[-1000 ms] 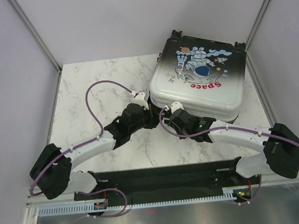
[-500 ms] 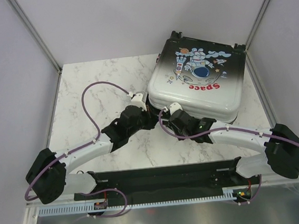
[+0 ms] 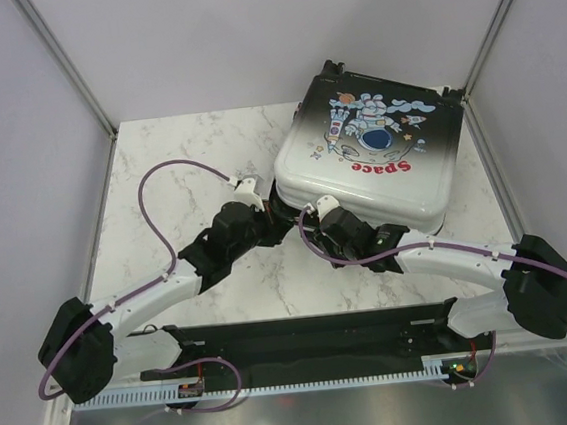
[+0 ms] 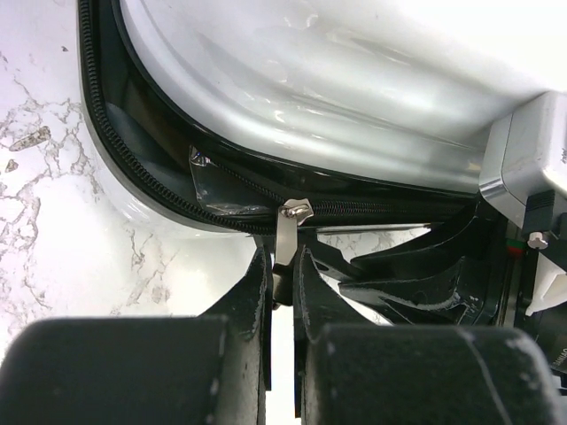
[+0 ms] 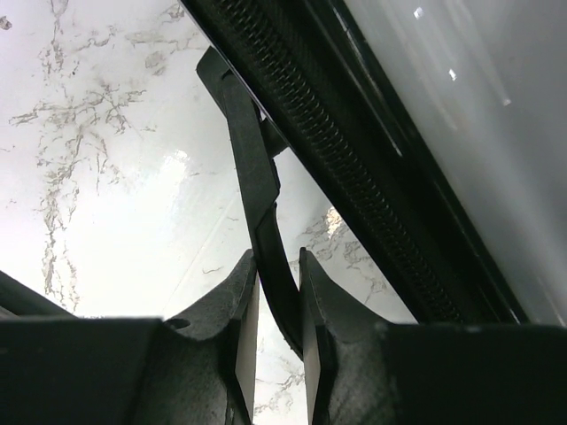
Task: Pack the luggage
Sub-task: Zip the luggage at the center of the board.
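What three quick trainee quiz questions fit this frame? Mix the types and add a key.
1. True or false: the luggage lies on the table with its astronaut print facing up.
2. The fingers of the left gripper pinch: A) the silver zipper pull; B) a wheel; C) a carry handle.
3. Fill in: the right gripper is shut on a ____ beside the zipper teeth.

Key: 1 true. 2 A. 3 black tab.
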Available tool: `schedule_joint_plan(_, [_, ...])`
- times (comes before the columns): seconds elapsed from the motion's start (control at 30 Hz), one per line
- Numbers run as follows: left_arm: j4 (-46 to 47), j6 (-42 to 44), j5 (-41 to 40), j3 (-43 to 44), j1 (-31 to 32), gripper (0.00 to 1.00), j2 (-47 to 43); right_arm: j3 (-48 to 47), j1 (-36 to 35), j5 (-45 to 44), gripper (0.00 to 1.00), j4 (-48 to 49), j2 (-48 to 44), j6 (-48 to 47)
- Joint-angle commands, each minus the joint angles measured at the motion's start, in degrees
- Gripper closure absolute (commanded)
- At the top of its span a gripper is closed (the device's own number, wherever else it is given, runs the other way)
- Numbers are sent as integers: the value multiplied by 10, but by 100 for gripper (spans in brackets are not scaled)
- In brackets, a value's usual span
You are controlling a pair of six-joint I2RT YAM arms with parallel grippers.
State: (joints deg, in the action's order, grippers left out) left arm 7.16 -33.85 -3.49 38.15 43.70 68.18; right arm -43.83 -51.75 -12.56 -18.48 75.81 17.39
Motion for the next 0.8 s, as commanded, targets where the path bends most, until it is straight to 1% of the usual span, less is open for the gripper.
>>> schedule_joint_plan(0.0, [-61, 26, -126, -4, -60, 98, -73, 31, 56, -98, 100, -193, 10, 143])
schedule_joint_plan(0.17, [-63, 27, -123, -9, -78, 98, -81, 30, 59, -98, 100, -194, 11, 143])
schedule_joint_plan(0.27, [-35, 47, -66, -11, -84, 98, -68, 29, 60, -96, 100, -191, 12, 141])
schedule_joint_plan(0.3, [-29, 49, -36, -8, -84, 98, -55, 29, 60, -95, 100, -191, 12, 139])
schedule_joint_plan(0.43, [8, 51, 21, -4, -85, 98, -41, 28, 60, -92, 100, -190, 12, 138])
schedule_joint_plan(0.47, [14, 56, 56, -2, -85, 98, -38, 29, 59, -92, 100, -190, 12, 138])
schedule_joint_plan(0.53, [20, 72, 95, 6, -85, 98, -21, 29, 59, -89, 100, -189, 11, 137])
schedule_joint_plan(0.57, [18, 78, 133, 10, -85, 96, -15, 29, 60, -88, 100, -187, 12, 136])
schedule_joint_plan(0.6, [12, 83, 143, 14, -85, 92, -9, 29, 59, -88, 100, -187, 12, 136])
schedule_joint_plan(0.63, [4, 87, 148, 20, -85, 79, -4, 29, 59, -88, 100, -186, 14, 134])
schedule_joint_plan(0.67, [-17, 90, 136, 20, -85, 70, -6, 27, 60, -86, 100, -186, 14, 133])
schedule_joint_plan(0.7, [-25, 93, 126, 18, -85, 64, -12, 26, 60, -85, 100, -186, 14, 133])
schedule_joint_plan(0.73, [-33, 104, 115, 13, -85, 54, -30, 27, 60, -85, 100, -185, 14, 133])
schedule_joint_plan(0.77, [-43, 110, 97, 11, -85, 50, -39, 28, 60, -84, 100, -186, 13, 133])
